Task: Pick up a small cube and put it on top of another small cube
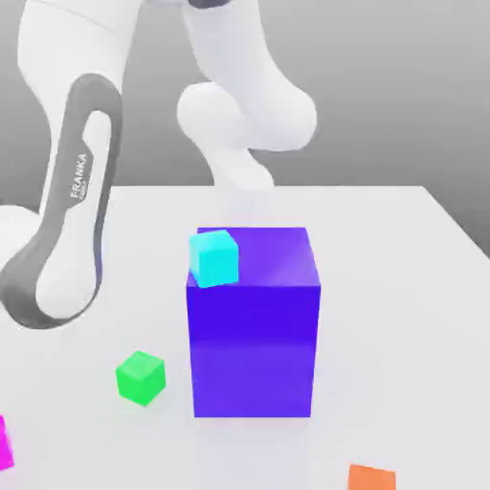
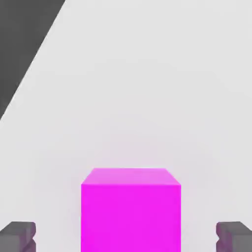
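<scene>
In the hand view, a small bright magenta cube (image 2: 130, 209) sits on the white table between my gripper's (image 2: 125, 237) two grey fingertips (image 2: 18, 236). A clear gap shows on each side of the cube, so the gripper is open around it and not touching it. In the exterior view this magenta cube (image 1: 4, 442) lies at the left edge, near the front of the table. A small green cube (image 1: 141, 376) rests on the table to its right, apart from it.
A big blue-purple block (image 1: 254, 321) stands mid-table. A small cyan cube (image 1: 213, 257) shows at its top left corner; I cannot tell whether it rests on the block. An orange cube (image 1: 371, 477) lies at the front right. The white arm (image 1: 67, 230) reaches down on the left.
</scene>
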Motion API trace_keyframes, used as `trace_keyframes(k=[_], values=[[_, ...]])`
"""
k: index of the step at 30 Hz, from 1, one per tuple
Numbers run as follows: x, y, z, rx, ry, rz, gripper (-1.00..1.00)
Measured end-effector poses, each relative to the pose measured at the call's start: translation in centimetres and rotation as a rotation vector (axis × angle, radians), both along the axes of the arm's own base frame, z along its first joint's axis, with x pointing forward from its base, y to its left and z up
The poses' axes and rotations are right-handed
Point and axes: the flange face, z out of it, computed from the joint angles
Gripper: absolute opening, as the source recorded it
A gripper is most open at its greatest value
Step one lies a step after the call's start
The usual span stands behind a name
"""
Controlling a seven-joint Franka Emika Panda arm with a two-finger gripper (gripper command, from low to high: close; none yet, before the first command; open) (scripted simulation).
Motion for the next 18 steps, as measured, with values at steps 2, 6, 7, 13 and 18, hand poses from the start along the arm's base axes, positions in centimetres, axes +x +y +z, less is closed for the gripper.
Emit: trace_keyframes(k=[2, 6, 7, 13, 18], values=[[0.0, 0.0, 0.0, 0.0, 0.0, 0.0, -1.0], [0.0, 0.0, -0.1, 0.0, 0.0, -0.001, -1.0], [0.0, 0.0, 0.9, 0.0, 0.0, -0.001, -1.0], [-1.2, 2.5, 6.9, 0.016, -0.008, -0.005, -1.0], [-4.1, 7.5, 9.0, 0.033, -0.016, -0.003, -1.0]])
